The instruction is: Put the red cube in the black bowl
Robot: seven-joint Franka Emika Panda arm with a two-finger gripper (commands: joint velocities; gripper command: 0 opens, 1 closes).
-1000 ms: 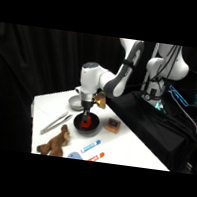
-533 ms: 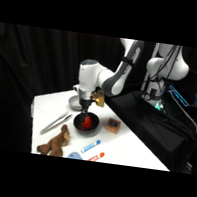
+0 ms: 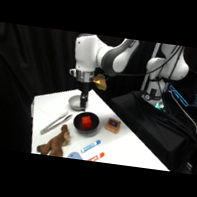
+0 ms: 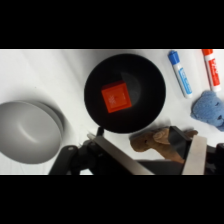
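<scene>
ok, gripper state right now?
Gripper: open, holding nothing; the red cube lies in the black bowl.

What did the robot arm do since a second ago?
The tool lifted away from the black bowl, leaving the red cube lying inside it. The bowl, grey bowl, tongs, markers and brown toy stayed put.

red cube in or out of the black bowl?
In. The red cube lies flat on the floor of the black bowl, and the tool above it holds nothing.
</scene>
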